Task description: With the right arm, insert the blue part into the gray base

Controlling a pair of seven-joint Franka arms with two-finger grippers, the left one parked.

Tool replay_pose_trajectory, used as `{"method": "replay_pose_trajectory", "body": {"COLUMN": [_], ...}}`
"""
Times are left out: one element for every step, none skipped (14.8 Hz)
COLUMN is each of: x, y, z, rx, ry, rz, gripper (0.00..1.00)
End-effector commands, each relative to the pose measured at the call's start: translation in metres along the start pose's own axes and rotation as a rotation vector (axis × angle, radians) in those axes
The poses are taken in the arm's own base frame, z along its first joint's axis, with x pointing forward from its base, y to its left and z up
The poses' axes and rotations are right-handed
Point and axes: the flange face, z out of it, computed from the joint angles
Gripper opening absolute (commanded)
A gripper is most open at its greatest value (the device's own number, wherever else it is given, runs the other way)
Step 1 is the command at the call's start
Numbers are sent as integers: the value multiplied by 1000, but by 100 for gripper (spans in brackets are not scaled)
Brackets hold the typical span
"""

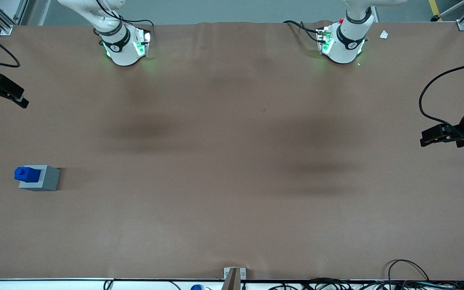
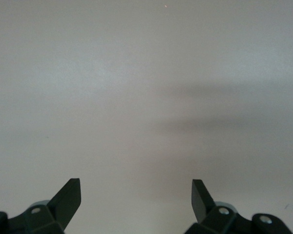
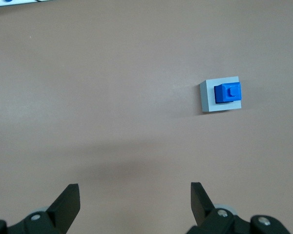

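The hand (image 1: 4,93) of the right arm (image 1: 113,34) hangs at the working arm's end of the counter (image 1: 232,161) in the front view, empty, its two fingers apart with nothing between them; it sits farther from the front camera than the gray base (image 1: 40,178), and well apart from it; the blue part (image 1: 27,174) stands on top of that base, upright, stud uppermost, and looks already seated in the recess, though set toward the base's edge at the working arm's end rather than centred; whether it is pushed fully home cannot be told from here.

In the left wrist view only bare counter shows; nothing of the task appears.

In the right wrist view the hand (image 3: 136,197) is spread wide and holds nothing; its fingertips (image 3: 70,194) frame plain counter (image 3: 88,97); the gray base (image 3: 208,97) lies off to one side of the line between the fingers and well ahead of them, with the blue part (image 3: 227,92) on it, offset toward one edge of the gray top; both are roughly square, so no long axis dictates the grip.

The judgement: the insertion appears done or nearly so; should a final press be needed, the hand would have to travel toward the front camera and sideways to get over the stack.
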Motion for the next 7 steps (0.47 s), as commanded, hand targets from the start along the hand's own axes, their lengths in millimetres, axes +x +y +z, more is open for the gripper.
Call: {"method": "replay_pose_trajectory", "body": {"x": [16, 16, 16, 16, 16, 17, 16], "y": [-3, -1, -1, -2, -3, -3, -1], "z": [-2, 0, 1, 0, -1, -1, -3], "rx": [14, 13, 13, 9, 5, 5, 4], "ry": [-3, -8, -9, -5, -3, -2, 1], "rz": [7, 8, 8, 5, 0, 0, -1], "gripper": [100, 100, 100, 100, 100, 100, 100]}}
